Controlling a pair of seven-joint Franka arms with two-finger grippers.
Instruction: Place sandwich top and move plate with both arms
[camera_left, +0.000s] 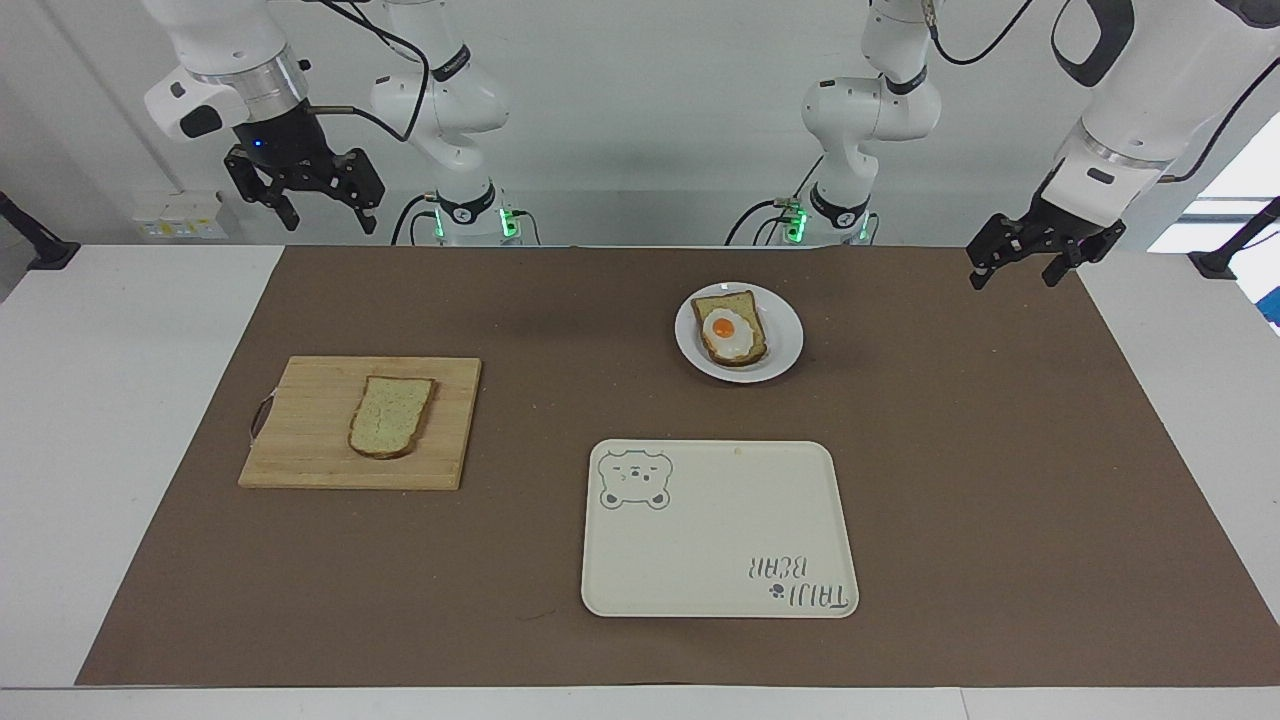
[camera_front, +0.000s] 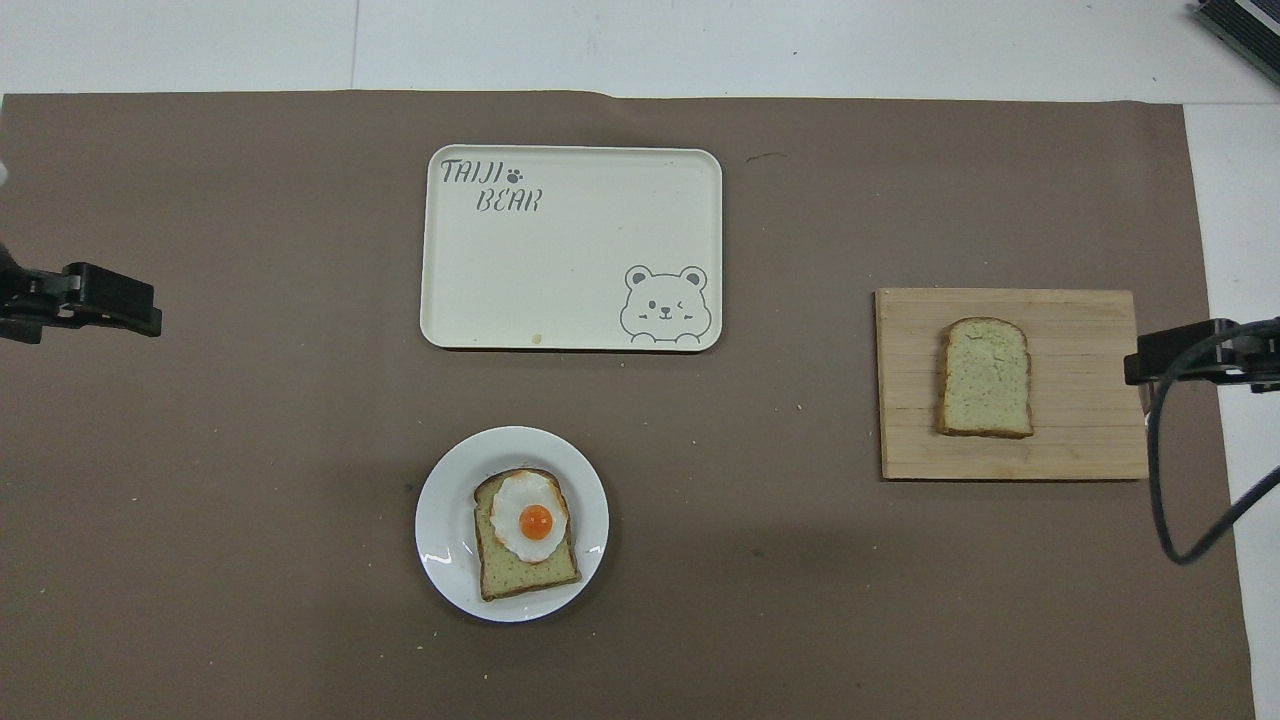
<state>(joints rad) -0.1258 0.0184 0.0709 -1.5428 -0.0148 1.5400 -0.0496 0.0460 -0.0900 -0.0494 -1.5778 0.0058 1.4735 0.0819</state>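
Note:
The sandwich top (camera_left: 392, 415) (camera_front: 987, 377), a plain speckled slice, lies flat on a wooden cutting board (camera_left: 300, 455) (camera_front: 1080, 450) toward the right arm's end of the table. The white plate (camera_left: 785, 345) (camera_front: 440, 520) sits near the robots and carries a bread slice with a fried egg (camera_left: 730, 332) (camera_front: 530, 525). My right gripper (camera_left: 330, 222) (camera_front: 1135, 365) hangs open and empty, high over the table's edge by the cutting board. My left gripper (camera_left: 1012, 278) (camera_front: 140, 305) hangs open and empty over the mat's edge at the left arm's end, well away from the plate.
A rectangular cream tray with a bear drawing (camera_left: 720, 530) (camera_front: 570, 270) lies farther from the robots than the plate. A brown mat (camera_left: 1000, 480) covers most of the white table. A black cable (camera_front: 1160, 480) loops down beside the right gripper.

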